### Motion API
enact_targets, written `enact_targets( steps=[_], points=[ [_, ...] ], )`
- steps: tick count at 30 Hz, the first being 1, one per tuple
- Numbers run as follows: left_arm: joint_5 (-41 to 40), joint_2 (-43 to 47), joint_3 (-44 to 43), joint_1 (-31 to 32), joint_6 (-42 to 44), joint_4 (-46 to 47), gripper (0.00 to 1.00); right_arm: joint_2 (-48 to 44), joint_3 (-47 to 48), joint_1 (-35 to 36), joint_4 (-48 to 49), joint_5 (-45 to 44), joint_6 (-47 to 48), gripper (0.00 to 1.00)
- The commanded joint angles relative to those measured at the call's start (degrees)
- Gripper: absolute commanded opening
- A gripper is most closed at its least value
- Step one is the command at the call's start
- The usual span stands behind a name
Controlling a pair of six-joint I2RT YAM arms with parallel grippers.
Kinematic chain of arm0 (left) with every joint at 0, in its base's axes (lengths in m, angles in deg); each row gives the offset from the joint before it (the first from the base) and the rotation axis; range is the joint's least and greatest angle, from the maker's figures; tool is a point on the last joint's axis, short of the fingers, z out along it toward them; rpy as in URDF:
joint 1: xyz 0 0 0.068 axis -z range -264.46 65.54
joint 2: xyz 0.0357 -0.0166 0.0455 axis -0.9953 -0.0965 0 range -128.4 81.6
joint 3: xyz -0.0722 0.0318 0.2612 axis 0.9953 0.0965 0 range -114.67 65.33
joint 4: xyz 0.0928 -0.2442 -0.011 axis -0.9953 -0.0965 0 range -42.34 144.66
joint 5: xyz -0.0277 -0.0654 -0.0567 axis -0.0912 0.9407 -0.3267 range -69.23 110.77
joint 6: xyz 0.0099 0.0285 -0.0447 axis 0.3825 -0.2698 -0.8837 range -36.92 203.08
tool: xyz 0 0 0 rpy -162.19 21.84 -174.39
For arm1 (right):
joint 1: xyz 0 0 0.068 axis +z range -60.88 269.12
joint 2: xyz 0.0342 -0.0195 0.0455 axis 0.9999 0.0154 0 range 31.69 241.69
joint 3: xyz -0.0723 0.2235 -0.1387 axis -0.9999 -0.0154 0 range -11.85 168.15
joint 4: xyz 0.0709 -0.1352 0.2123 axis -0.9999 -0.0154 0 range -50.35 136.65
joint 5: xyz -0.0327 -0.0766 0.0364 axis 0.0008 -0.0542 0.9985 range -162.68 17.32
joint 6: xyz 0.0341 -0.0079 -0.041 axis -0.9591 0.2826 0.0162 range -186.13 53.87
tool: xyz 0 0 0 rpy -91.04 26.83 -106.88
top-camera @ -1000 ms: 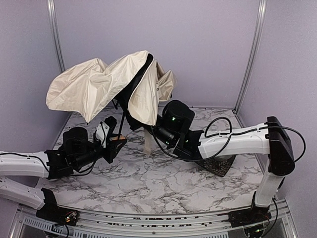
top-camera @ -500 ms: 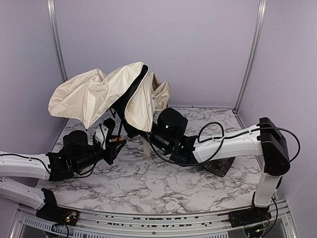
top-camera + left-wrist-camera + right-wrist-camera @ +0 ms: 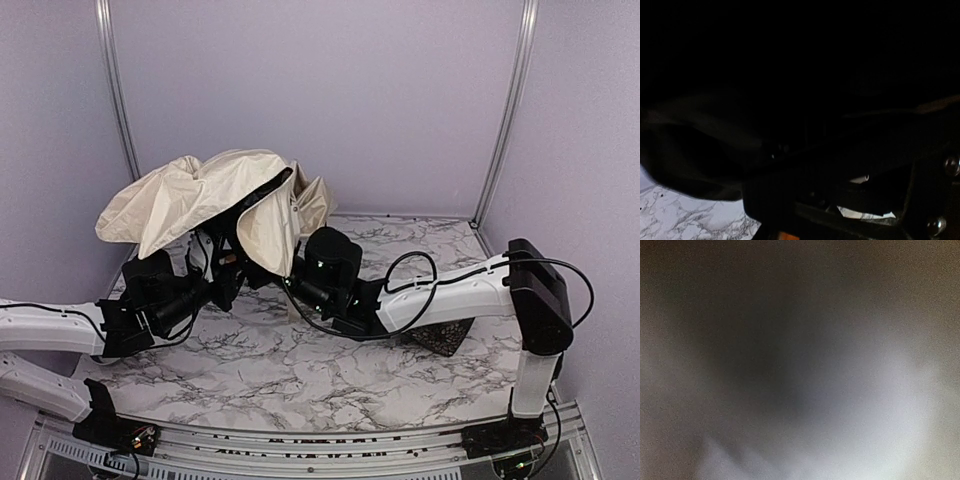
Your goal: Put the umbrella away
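Note:
The umbrella (image 3: 195, 195) is half collapsed at the back left of the table, its cream fabric draped over both wrists and its black lining (image 3: 262, 195) showing in a fold. My left gripper (image 3: 224, 268) reaches under the canopy from the left; its fingers sit in shadow. My right arm's wrist (image 3: 325, 262) pushes in from the right, and its fingers are hidden under the fabric. In the left wrist view the black lining (image 3: 790, 75) fills nearly everything. The right wrist view is a grey blur of close fabric. The shaft and handle are not clearly visible.
The marble table (image 3: 330, 380) spreads in front of the arms. A dark flat textured object (image 3: 440, 338) lies under the right forearm. Purple walls with metal posts (image 3: 115, 90) close off the back and sides. A patch of marble shows in the left wrist view (image 3: 670, 220).
The canopy has dropped and folded inward toward the table. The left gripper has moved up a little and the right one down and slightly left, further under the fabric.

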Motion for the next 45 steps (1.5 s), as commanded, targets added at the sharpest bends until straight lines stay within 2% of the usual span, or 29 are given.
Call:
enact_targets(
  steps=[1, 6, 12, 16, 18, 21, 24, 28, 30, 34, 39, 41, 43, 45],
  points=[
    [1.9, 5.9, -9.1, 0.1, 5.0, 31.3, 0.0, 6.7, -4.4, 1.0, -22.5, 4.5, -0.6, 0.15],
    [6.0, 5.2, -12.0, -0.1, 5.5, 25.8, 0.0, 6.6, -3.3, 1.1, -23.1, 4.4, -0.4, 0.15],
    [5.8, 5.4, -8.1, -0.1, 6.0, 22.0, 0.0, 3.1, -4.1, -1.1, -21.7, 6.4, -1.0, 0.08],
    [9.9, 3.8, -6.0, -0.1, 7.9, 11.8, 0.33, -2.4, -6.8, -3.9, -16.3, 8.6, -1.1, 0.04],
    [13.7, 2.5, -4.4, 0.2, 8.4, 5.6, 0.43, -5.1, -8.2, -6.0, -13.2, 10.6, -1.0, 0.02],
    [21.7, 1.4, -1.1, 0.7, 7.7, 0.4, 0.47, -9.5, -9.8, -10.7, -11.0, 12.6, -1.0, 0.0],
    [28.9, 2.4, 3.2, 1.7, 7.7, -0.5, 0.49, -14.1, -10.6, -14.2, -12.1, 11.4, 2.3, 0.0],
    [32.8, 5.5, 7.0, 2.9, 9.5, -0.6, 0.52, -18.8, -9.6, -17.9, -18.0, 13.3, 10.6, 0.0],
    [34.2, 7.4, 8.0, 3.0, 10.8, -0.6, 0.54, -20.6, -7.8, -21.0, -24.9, 13.7, 14.9, 0.0],
    [35.9, 12.0, 9.6, 3.0, 11.3, -0.6, 0.6, -23.7, -4.9, -21.6, -36.9, 7.0, 27.4, 0.0],
    [34.5, 16.5, 9.2, 2.9, 8.7, 0.9, 0.63, -23.9, -2.9, -20.5, -43.8, -9.8, 41.1, 0.0],
    [29.4, 17.8, 9.3, 2.8, 6.8, 3.2, 0.64, -23.0, -2.4, -18.0, -43.6, -18.6, 47.3, 0.0],
    [20.8, 19.0, 9.5, 2.7, 4.1, 5.4, 0.67, -21.7, -2.7, -15.1, -41.6, -25.3, 55.6, 0.0],
    [14.4, 19.7, 9.2, 2.2, 2.7, 6.0, 0.7, -20.6, -3.7, -12.9, -39.5, -28.4, 61.9, 0.0]
  ],
)
